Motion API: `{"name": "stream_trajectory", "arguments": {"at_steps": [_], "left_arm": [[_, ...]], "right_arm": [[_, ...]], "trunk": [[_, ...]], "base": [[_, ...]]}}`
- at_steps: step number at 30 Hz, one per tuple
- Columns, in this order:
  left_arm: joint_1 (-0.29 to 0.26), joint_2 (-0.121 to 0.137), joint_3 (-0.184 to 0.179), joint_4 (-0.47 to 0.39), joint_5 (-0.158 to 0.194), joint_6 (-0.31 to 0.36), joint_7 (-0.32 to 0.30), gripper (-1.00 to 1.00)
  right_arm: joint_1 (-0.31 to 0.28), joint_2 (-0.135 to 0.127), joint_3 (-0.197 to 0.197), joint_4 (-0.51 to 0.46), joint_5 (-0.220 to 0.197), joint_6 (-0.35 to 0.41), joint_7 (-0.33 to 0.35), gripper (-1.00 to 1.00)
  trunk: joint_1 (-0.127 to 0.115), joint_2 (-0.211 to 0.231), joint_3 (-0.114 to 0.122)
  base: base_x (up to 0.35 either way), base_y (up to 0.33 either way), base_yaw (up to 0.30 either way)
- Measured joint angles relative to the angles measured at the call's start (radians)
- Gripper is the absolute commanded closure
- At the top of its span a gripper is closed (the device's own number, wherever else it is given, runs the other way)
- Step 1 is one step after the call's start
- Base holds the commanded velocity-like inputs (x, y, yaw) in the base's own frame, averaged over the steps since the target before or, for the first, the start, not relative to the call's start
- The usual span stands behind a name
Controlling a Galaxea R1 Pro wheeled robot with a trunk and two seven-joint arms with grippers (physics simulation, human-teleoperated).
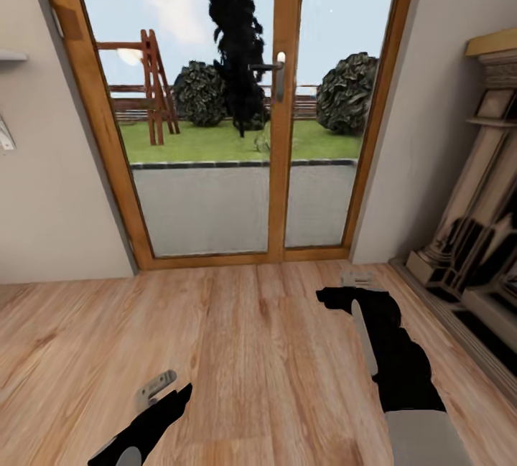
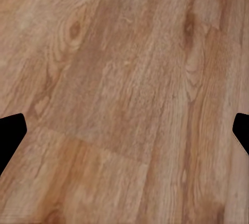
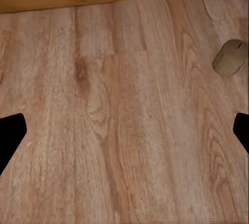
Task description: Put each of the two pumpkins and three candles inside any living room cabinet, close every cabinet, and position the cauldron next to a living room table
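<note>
No readable text, label, brand, number or sign appears anywhere: not on the glass door [image 1: 215, 92], the walls, the fireplace [image 1: 481, 222] or the wooden floor [image 1: 251, 351].

Wood-plank floor [image 1: 251, 351]; glazed double doors [image 1: 230, 107] in orange timber frame ahead; beige walls [image 1: 50, 200]; stone fireplace [image 1: 481, 222] right.

Even, bright daylight render; main light source reads as the glass door [image 1: 226, 107], sky behind it pale and washed out. Wood floor [image 1: 237, 351] below the door is flat-lit, no cast shadows or glare. Tree [image 1: 237, 35] beyond the door renders near solid black, no detail. Both arms are jagged black silhouettes. Wrist views soft, floor grain smeared. Fireplace [image 1: 474, 236] right of the door is blocky.
</note>
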Motion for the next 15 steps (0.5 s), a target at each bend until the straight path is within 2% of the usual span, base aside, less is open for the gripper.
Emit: {"name": "stream_trajectory", "arguments": {"at_steps": [2,3,5,8,10,15], "left_arm": [[0.000,0.000,0.000,0.002,0.000,0.000,0.000,-1.00],[-0.006,0.001,-0.001,0.014,0.000,0.006,-0.009,-1.00],[-0.009,0.001,-0.001,0.019,0.000,0.011,-0.012,-1.00],[-0.013,0.002,-0.001,0.024,0.001,0.023,-0.013,-1.00],[-0.015,0.003,-0.001,0.026,0.000,0.056,-0.014,-1.00],[-0.042,0.000,-0.002,0.073,0.001,0.106,-0.013,-1.00]], "right_arm": [[-0.051,-0.001,-0.035,0.090,0.001,-0.005,-0.020,-1.00],[-0.090,-0.007,-0.059,0.177,0.004,-0.022,-0.038,-1.00],[-0.094,-0.009,-0.063,0.189,0.002,-0.034,-0.039,-1.00],[-0.079,-0.010,-0.066,0.167,0.003,-0.042,-0.038,-1.00],[-0.053,-0.013,-0.067,0.134,0.003,-0.045,-0.038,-1.00],[0.006,-0.076,-0.067,0.108,0.002,-0.074,-0.033,-1.00]], "trunk": [[0.000,0.000,0.000],[0.000,0.000,0.000],[0.000,0.000,0.000],[0.000,0.000,0.000],[0.000,0.000,0.000],[0.000,0.000,0.000]], "base": [[0.344,0.000,-0.001],[0.344,0.000,0.000],[0.344,0.000,0.000],[0.344,0.000,0.000],[0.344,0.000,-0.002],[0.344,-0.025,-0.148]]}}
